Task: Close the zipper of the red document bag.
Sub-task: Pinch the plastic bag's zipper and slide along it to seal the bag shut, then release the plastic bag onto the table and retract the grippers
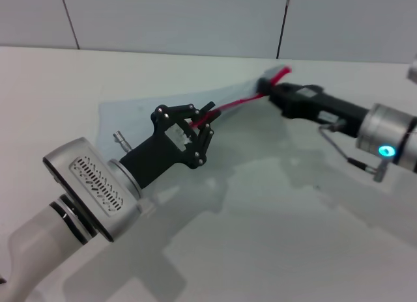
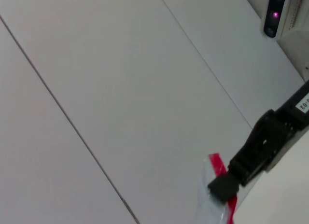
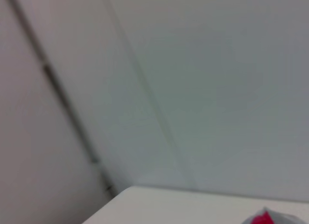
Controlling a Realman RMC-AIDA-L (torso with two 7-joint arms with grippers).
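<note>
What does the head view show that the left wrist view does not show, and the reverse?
Only the head view shows the left hand closed on the zipper partway along, the pale body of the red document bag lifted off the white table, and the right arm.

Only the left wrist view shows a grey device with a pink light near the wall.

Both show the right hand gripping the bag's red-trimmed end.
</note>
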